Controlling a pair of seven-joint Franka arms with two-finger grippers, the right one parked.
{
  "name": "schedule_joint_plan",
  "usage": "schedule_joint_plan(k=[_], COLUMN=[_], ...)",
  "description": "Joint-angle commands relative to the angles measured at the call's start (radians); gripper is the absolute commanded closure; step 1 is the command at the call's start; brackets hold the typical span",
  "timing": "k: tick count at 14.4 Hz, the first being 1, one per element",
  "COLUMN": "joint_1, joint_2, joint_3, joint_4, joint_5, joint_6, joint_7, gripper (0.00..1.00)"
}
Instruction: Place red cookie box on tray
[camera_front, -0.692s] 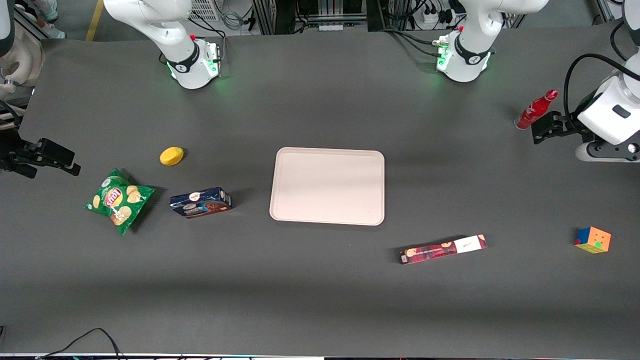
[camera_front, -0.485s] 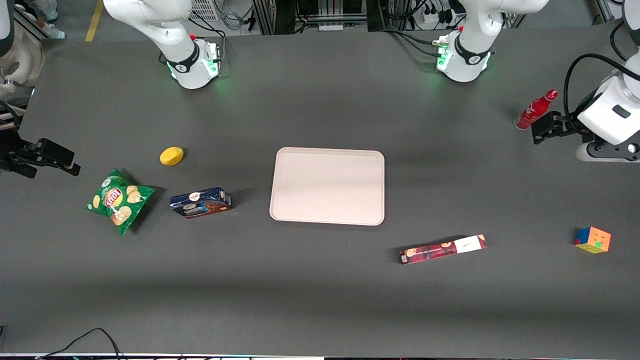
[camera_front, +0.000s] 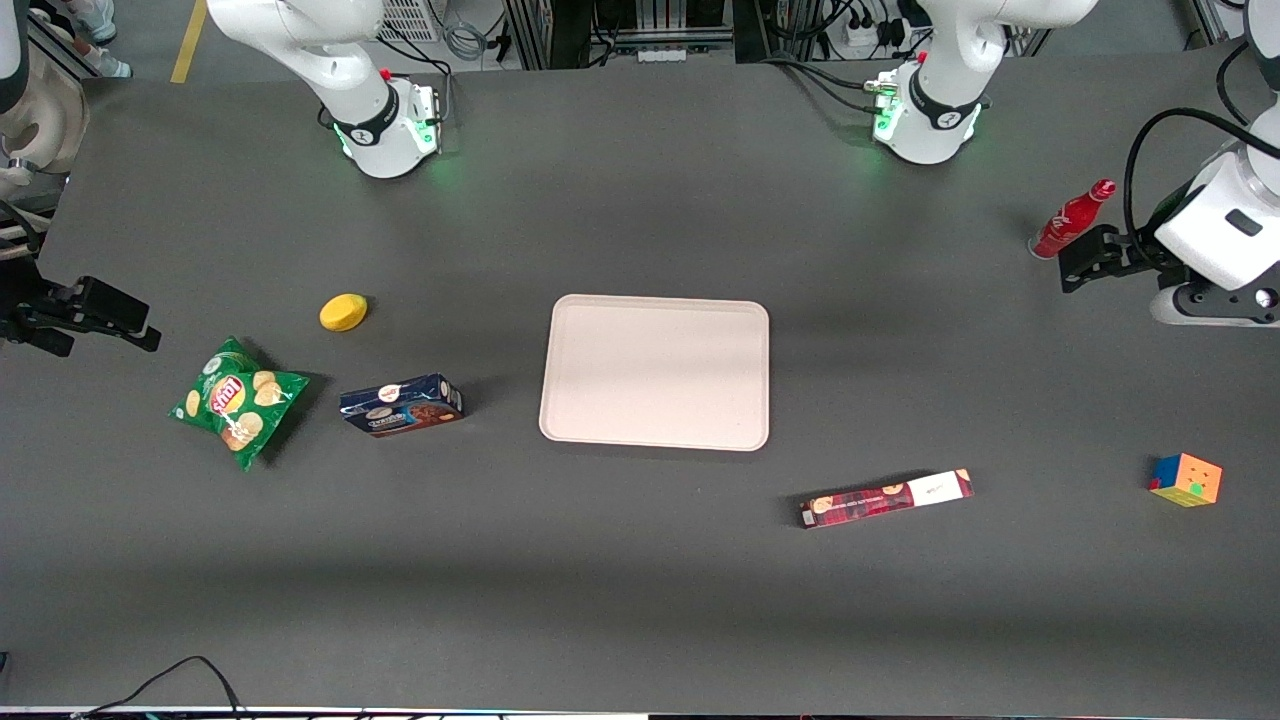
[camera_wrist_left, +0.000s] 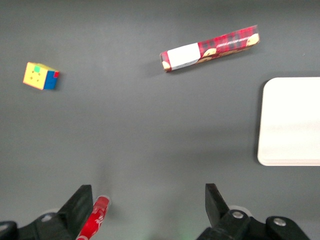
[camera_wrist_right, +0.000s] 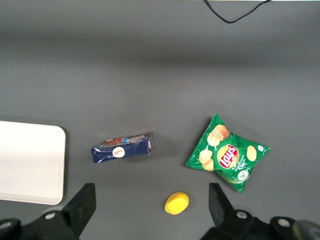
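Front view, red cookie box (camera_front: 886, 498) on table, tray (camera_front: 655, 371) bare, claw (camera_front: 1085, 256) spread wide.

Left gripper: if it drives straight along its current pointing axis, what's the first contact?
Likely bare table mat, not an object. The left gripper is open, pointing down near the red bottle, which sits beside one finger rather than between them. The red cookie box and tray lie well off that line. Depth is uncertain.

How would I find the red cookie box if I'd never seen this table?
Find the big pale tray mid-table. The red cookie box lies flat nearer the front camera, toward the working arm's end; the open gripper hovers by a red bottle. It's long, slim, red plaid, with one white end.
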Motion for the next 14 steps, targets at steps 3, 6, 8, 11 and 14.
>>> schedule_joint_plan(k=[3,6,8,11,14], joint_1=[-0.015,-0.054,-0.075,-0.075,-0.074], joint_2=[0.02,0.06,0.095,0.17,0.253], joint_3=[0.007,0.006,0.007,0.007,0.009], joint_4=[-0.01,-0.016,-0.046,-0.082,-0.086], joint_5=[-0.035,-0.023,-0.015,0.03,0.045], joint_6=[0.055,0.035,0.059,0.173,0.275], joint_7=[0.0,0.07,0.285,0.641,0.925], gripper=[0.0,0.0,0.0,0.0,0.0])
